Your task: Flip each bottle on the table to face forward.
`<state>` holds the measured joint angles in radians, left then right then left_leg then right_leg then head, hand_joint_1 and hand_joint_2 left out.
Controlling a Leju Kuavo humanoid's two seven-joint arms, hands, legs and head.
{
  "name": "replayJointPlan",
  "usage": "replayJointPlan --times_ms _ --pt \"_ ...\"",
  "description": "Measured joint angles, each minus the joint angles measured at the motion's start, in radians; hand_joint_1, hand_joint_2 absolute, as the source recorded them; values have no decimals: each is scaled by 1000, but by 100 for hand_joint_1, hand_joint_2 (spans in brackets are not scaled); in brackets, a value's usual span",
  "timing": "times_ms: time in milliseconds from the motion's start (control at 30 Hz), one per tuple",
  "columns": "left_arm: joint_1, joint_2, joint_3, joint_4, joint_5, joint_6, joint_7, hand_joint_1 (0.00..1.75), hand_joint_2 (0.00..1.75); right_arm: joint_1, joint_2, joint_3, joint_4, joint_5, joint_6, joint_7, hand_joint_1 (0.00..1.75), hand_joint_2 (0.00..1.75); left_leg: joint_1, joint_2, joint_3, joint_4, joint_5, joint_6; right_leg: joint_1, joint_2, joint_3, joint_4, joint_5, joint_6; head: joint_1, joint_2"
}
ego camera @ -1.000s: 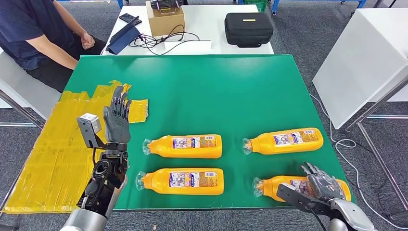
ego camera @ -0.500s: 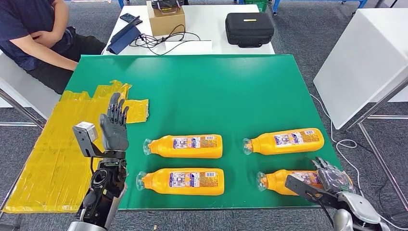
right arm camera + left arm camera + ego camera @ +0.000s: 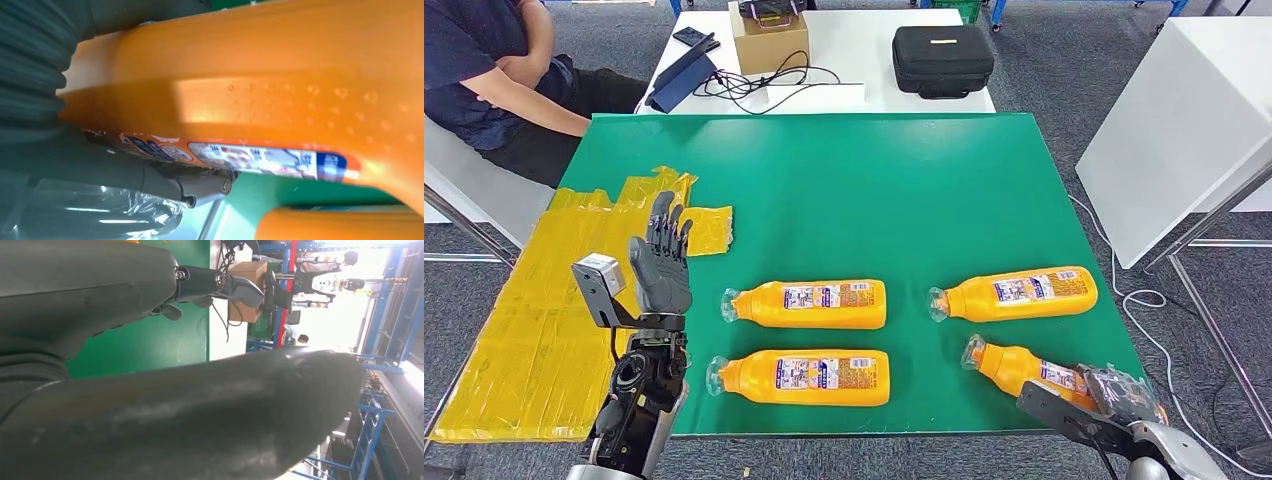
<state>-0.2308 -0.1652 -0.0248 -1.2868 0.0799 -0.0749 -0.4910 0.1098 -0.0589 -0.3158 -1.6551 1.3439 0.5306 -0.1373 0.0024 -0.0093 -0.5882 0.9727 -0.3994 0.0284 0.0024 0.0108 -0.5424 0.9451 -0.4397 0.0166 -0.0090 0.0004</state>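
Observation:
Four orange bottles lie on the green table (image 3: 844,190), caps pointing left. The far-left bottle (image 3: 809,303), the near-left bottle (image 3: 804,376) and the far-right bottle (image 3: 1014,292) lie flat with their printed labels up. My right hand (image 3: 1114,392) grips the wide end of the near-right bottle (image 3: 1024,368) at the table's front right corner, and the bottle slants with its cap toward the table's middle. The right wrist view shows this bottle (image 3: 260,90) up close, its label along one edge. My left hand (image 3: 662,262) is raised, open and upright, left of the bottles, holding nothing.
A yellow taped sheet (image 3: 534,300) covers the table's left side. A person (image 3: 494,70) sits at the far left corner. Behind stands a white table with a black case (image 3: 942,60), a cardboard box (image 3: 767,40) and cables. Another white table (image 3: 1184,110) stands at the right.
My right hand has drawn back toward the front right corner with the near-right bottle, whose cap end has swung away from me. My left hand has shifted slightly.

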Motion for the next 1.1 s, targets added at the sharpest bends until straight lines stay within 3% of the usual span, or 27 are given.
replayJointPlan --times_ms 233,433,567,700,933,1100 --pt "-7 -4 1 5 22 -7 16 0 0 -1 34 -20 -62 -139 21 -66 175 175 0 0 -2 0 0 0 0 0 -1 0 0 0 0 0" --pt "-25 -4 15 5 45 -3 31 0 0 -166 45 -22 -65 -351 20 -86 175 175 0 1 0 0 1 1 0 1 0 0 1 0 0 0" --pt "-25 -4 22 5 52 -1 33 0 175 -208 49 -22 -65 -378 19 -76 175 175 0 -2 -2 0 2 1 0 -3 0 0 1 0 0 0" --pt "-25 -4 25 5 53 2 33 0 175 -238 68 -26 -65 -429 -16 -105 175 175 0 0 -5 0 2 1 0 -1 -3 1 1 0 0 0" --pt "-51 -9 25 -3 53 0 48 0 175 -395 166 -19 -62 -511 -195 -123 175 175 1 0 -4 0 2 0 1 0 -3 1 1 0 0 0" --pt "-85 -10 25 8 55 -8 52 0 175 -453 184 18 -30 -543 -249 -120 175 175 1 0 -4 0 2 0 1 0 -3 1 1 0 0 0"
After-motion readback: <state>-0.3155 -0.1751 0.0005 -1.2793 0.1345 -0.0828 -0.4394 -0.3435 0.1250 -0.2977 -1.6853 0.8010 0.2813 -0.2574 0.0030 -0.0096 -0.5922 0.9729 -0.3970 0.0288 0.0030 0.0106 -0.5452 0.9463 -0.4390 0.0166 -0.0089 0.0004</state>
